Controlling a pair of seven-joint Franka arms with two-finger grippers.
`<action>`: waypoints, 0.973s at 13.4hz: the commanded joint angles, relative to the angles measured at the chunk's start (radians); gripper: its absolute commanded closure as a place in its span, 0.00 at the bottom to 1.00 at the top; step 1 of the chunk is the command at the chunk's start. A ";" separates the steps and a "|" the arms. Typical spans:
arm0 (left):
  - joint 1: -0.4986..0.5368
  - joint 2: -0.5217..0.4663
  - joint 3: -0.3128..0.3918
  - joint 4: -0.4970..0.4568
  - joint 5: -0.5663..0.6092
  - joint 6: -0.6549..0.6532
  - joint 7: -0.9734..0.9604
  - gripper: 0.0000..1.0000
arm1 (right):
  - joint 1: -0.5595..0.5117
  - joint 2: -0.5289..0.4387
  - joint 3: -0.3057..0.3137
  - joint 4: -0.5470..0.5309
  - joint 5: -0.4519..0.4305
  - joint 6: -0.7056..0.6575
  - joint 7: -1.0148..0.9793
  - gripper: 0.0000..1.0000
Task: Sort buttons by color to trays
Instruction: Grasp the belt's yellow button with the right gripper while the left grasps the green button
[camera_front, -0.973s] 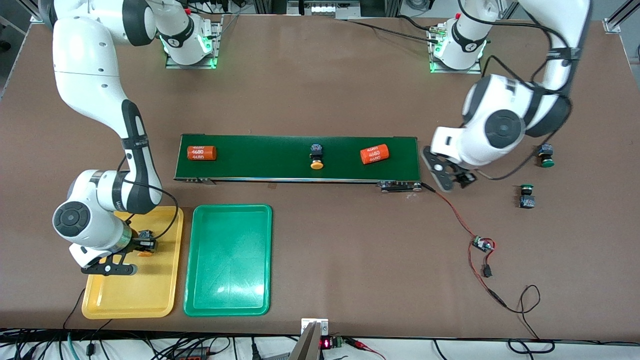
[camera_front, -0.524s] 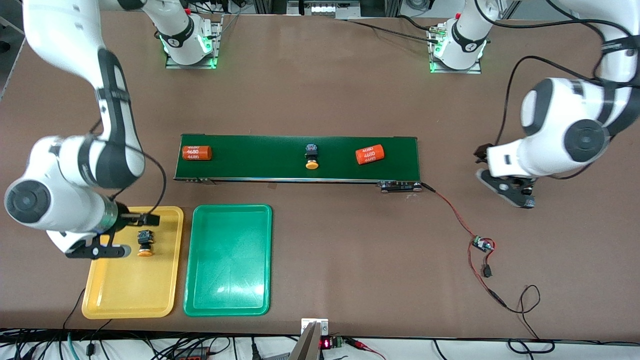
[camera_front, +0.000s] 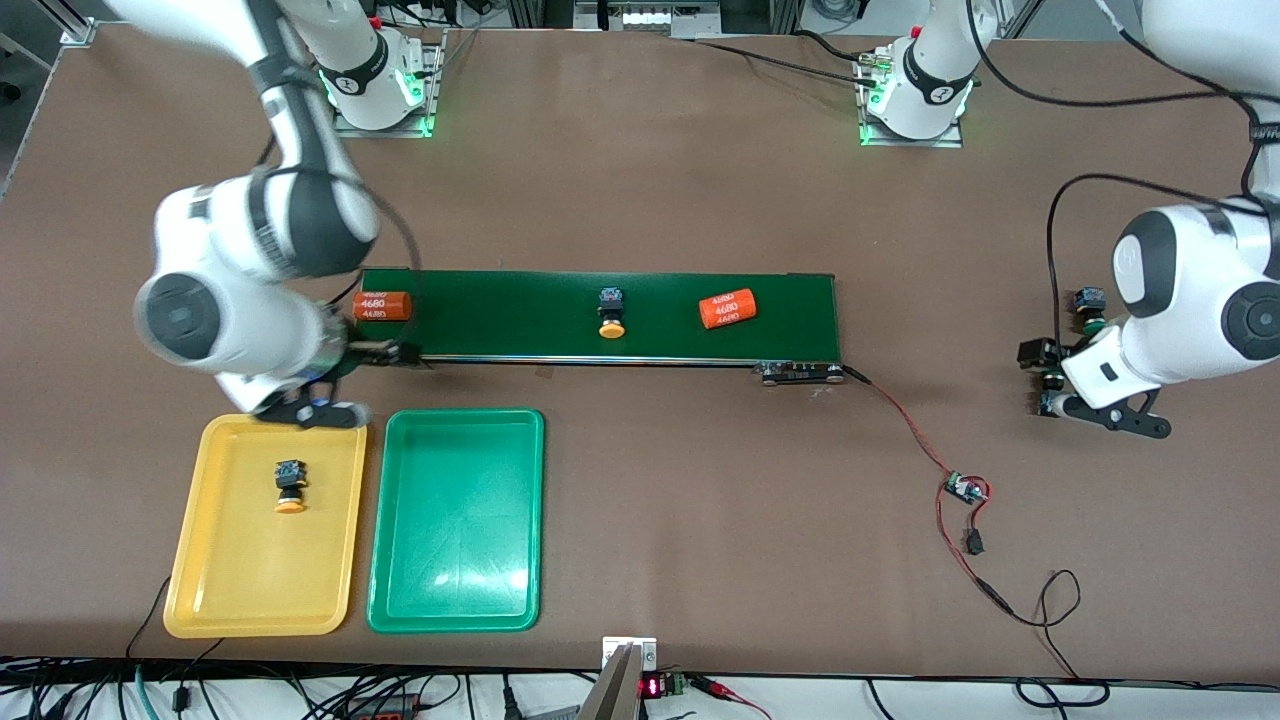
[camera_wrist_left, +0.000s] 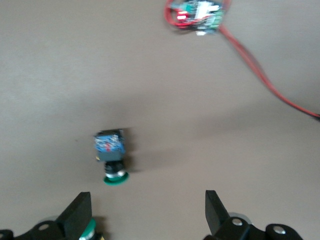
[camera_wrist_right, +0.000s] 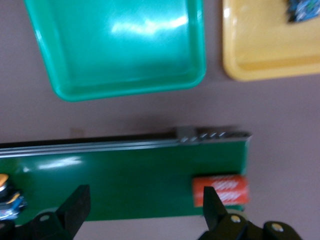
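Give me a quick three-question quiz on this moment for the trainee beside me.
1. Fill in: the left gripper, above the green-capped buttons, and the right gripper, above the gap between the conveyor belt and the yellow tray, both have jaws ____.
2. True or false: one yellow-capped button lies in the yellow tray.
3. The other yellow-capped button is: A) in the yellow tray, B) on the conveyor belt, C) in the left gripper.

Key: 1 open; 2 true; 3 B.
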 joint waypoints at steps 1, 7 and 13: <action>0.027 0.041 0.001 -0.011 0.015 0.091 -0.023 0.00 | 0.127 -0.052 -0.007 -0.069 0.003 0.056 0.158 0.00; 0.070 0.141 0.001 -0.031 0.013 0.234 -0.013 0.00 | 0.311 -0.032 -0.006 -0.210 0.012 0.321 0.284 0.00; 0.083 0.184 0.001 -0.034 -0.057 0.311 -0.023 0.00 | 0.396 0.054 -0.004 -0.208 0.012 0.428 0.445 0.00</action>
